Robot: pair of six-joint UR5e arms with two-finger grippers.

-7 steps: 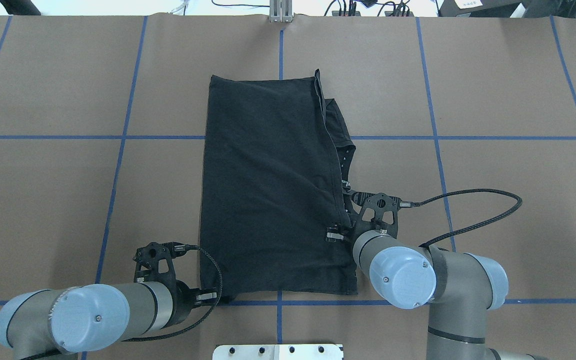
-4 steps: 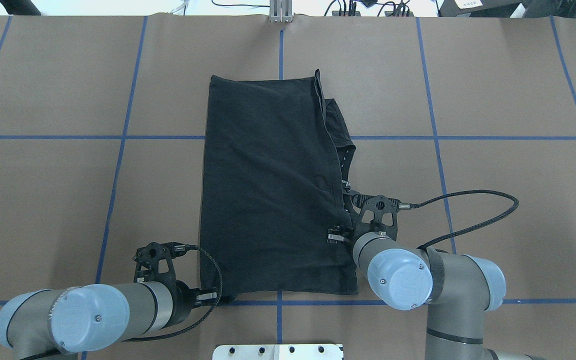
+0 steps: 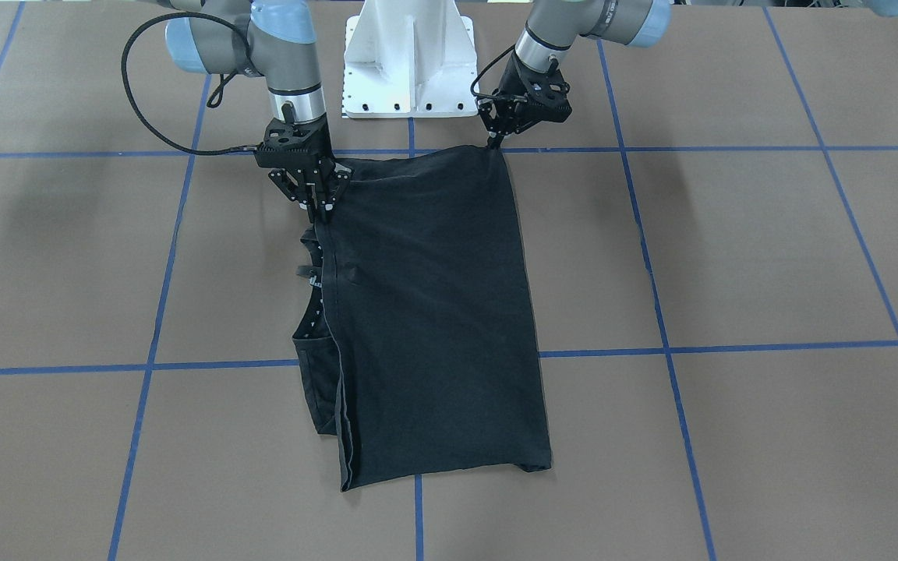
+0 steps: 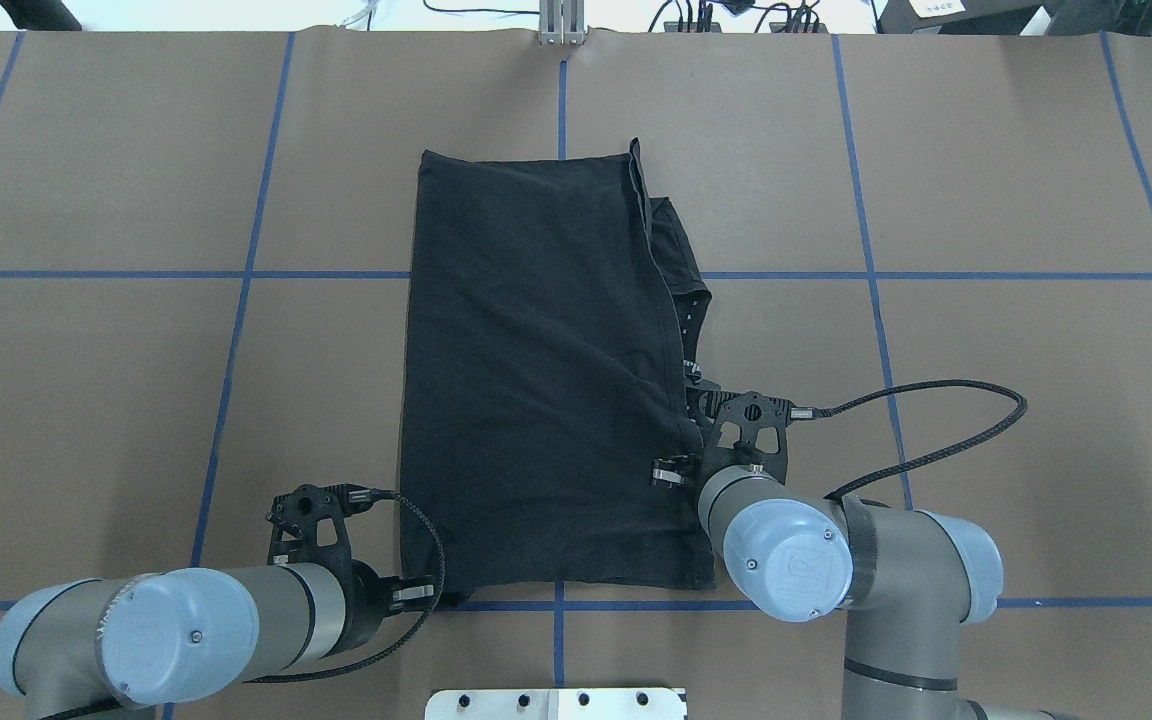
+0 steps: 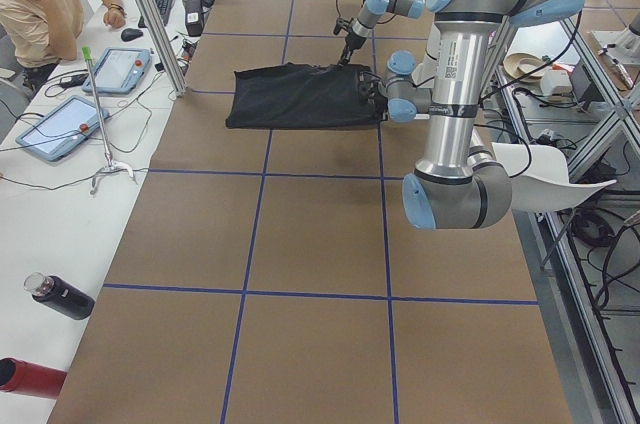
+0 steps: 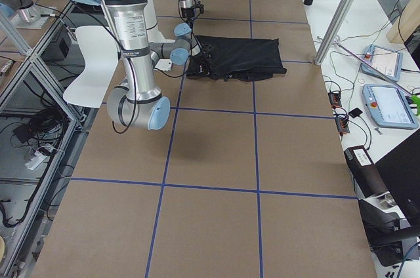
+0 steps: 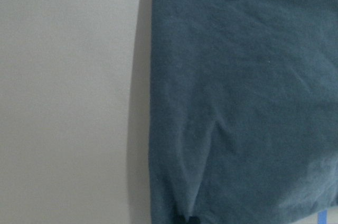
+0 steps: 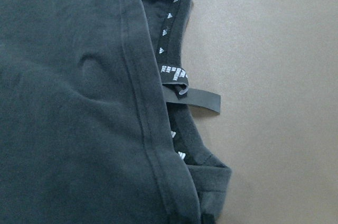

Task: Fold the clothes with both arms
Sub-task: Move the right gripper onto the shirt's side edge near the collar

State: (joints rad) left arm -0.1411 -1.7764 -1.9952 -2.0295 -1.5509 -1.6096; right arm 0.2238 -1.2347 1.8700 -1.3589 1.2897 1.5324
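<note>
Left gripper (image 3: 492, 143): jaws drawn together on the shirt's (image 3: 433, 312) corner, upper centre of the front-facing view. Right gripper (image 3: 322, 212): jaws still closing on the doubled side edge just below the shirt's upper left corner.

Shirt position: flat on the table (image 3: 730, 257), centre of frame, folded lengthwise into a narrow panel. No print shows. An under-layer (image 3: 315, 382) protrudes along the panel's left side.

Progress: the lengthwise folds appear done. A crosswise fold appears to remain. With both grips at the end nearest the robot, that end would likely be carried over to the far end. The protruding layer may need tucking.

View differences: the overhead view hides the right grip under the wrist, while the front-facing view exposes both grips. Only the right wrist view resolves the neck tape (image 8: 165, 34) with its white marks and a loop (image 8: 193, 99). The left wrist view shows cloth puckering toward the grip at bottom centre.
</note>
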